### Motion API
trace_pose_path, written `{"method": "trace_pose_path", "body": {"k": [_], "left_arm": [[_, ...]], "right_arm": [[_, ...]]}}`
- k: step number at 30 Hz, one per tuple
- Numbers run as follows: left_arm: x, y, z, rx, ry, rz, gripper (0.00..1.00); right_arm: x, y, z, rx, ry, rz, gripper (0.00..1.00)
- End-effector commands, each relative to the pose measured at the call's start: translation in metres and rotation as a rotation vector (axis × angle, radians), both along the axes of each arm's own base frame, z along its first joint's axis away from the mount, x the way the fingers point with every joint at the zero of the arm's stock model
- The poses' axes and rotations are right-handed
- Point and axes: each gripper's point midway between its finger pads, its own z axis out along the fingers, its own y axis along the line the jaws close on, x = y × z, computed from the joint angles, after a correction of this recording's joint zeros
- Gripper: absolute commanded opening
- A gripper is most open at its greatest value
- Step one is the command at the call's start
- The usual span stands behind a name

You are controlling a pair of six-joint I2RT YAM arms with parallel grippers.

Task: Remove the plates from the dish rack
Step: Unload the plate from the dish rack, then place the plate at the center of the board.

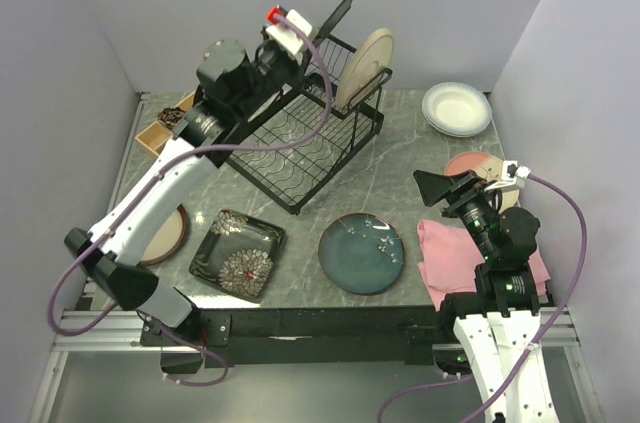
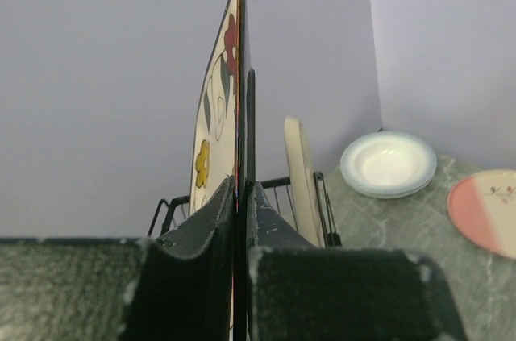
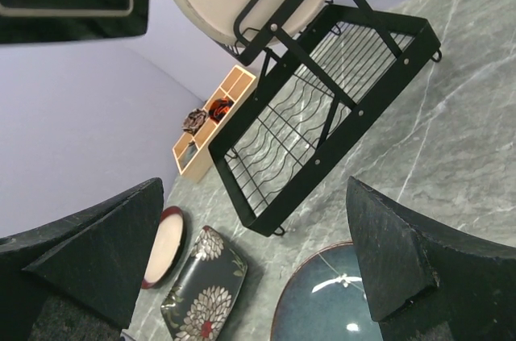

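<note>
**Ana:** From above, what is the left pincer (image 1: 303, 35) doing?

**Ben:** It is over the back of the dish rack (image 1: 300, 148), clamped on the flowered square plate (image 1: 341, 11). That plate stands on edge above the rack's upper frame. I cannot tell if its lower edge is free of the wires.

**Ana:** Anything in the rack?

**Ben:** A round cream plate (image 1: 365, 68) leans in a slot at the rack's right end. On the table (image 1: 400, 158) in front of the rack lie the black square plate (image 1: 237, 253) and the teal plate (image 1: 362, 253). The tan plate (image 1: 165, 235) is to the rack's front left, partly under the left arm. The white plates (image 1: 457, 108) are stacked to its right, and the pink plate (image 1: 468, 163) is nearer than those.

**Ana:** And the right pincer (image 1: 440, 188)?

**Ben:** It is well right of the rack, over the pink plate's edge and near the pink cloth (image 1: 470, 258). Its fingers are wide apart and hold nothing.

**Ana:** The left wrist view?

**Ben:** Both fingers are pressed flat on the square plate, one on each face. The red and yellow flowers show on its left side. The cream plate stands just right of it, in the rack.

**Ana:** The right wrist view?

**Ben:** The fingers are spread, with the rack's near corner between them. The wooden tray (image 3: 210, 119) lies beyond the rack, and the cream plate sits in the rack's upright frame.
</note>
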Motion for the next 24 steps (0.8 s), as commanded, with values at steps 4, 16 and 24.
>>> {"method": "trace_pose_path", "body": {"k": [4,16,24], "left_arm": [[-0.08,0.057,0.099,-0.124,-0.358,0.117,0.01],[-0.117,0.042,0.07,-0.035,-0.379,0.203,0.01],[-0.134,0.017,0.034,0.031,-0.355,0.207,0.01]], "right_arm": [[-0.003,0.007,0.025,0.043,-0.03,0.039,1.0],[-0.012,0.011,0.07,0.224,0.043,0.04,1.0],[-0.008,0.02,0.122,0.395,0.005,0.106,1.0]]}}
